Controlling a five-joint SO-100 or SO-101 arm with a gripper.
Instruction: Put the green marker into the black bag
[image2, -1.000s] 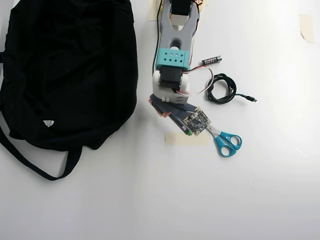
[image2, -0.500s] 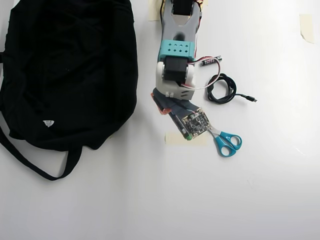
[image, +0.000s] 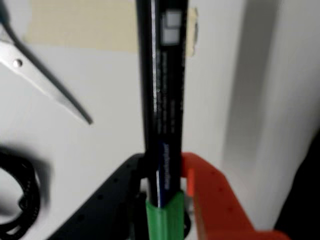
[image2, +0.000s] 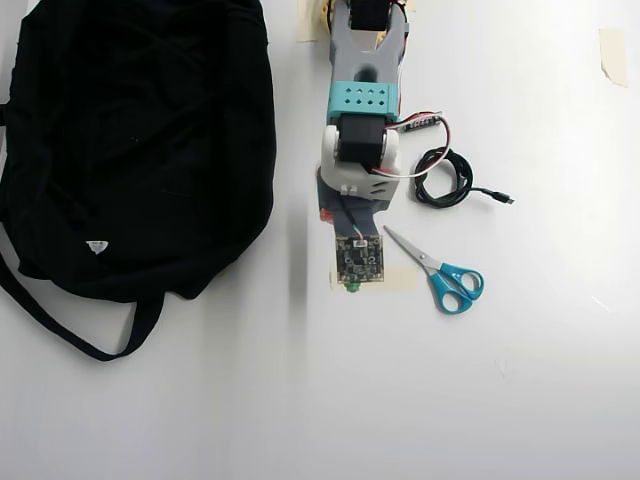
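One gripper, jaws closed tight on the green marker, which hangs above tape, well right of the black bag. Judgement: lift clear, swing over bag opening before releasing.

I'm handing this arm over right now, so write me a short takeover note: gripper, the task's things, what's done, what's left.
Gripper: shut on the green marker, black and orange fingers either side of the barrel.
Black bag: flat on the table, left of the arm in the overhead view.
Done: marker gripped.
Left: carry it to the bag and release it inside.
Nearby: scissors, coiled cable.
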